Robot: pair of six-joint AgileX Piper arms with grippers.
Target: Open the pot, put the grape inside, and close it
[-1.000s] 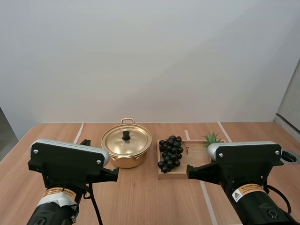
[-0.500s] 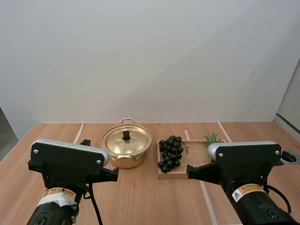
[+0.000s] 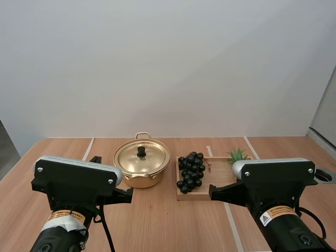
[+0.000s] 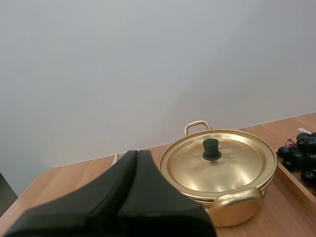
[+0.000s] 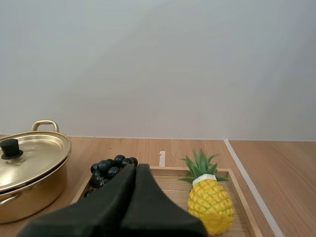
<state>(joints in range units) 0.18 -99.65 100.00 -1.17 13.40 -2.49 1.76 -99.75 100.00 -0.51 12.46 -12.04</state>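
Note:
A gold pot [image 3: 142, 168] with its lid [image 3: 142, 157] on and a black knob [image 3: 141, 151] stands mid-table. To its right a bunch of dark grapes [image 3: 191, 171] lies on a wooden tray [image 3: 218, 178]. My left gripper [image 4: 137, 157] is shut on nothing, a single dark wedge a short way to the left of the pot [image 4: 219, 170]. My right gripper [image 5: 136, 170] is shut too, hovering in front of the tray [image 5: 177, 190] with the grapes [image 5: 109, 168] just beyond its tips.
A small yellow pineapple [image 5: 210, 197] with green leaves stands on the tray's right half; its leaves [image 3: 238, 155] peek out in the high view. White tape lines [image 3: 87, 148] cross the wooden table. A round hole [image 3: 325, 176] sits at the table's right edge.

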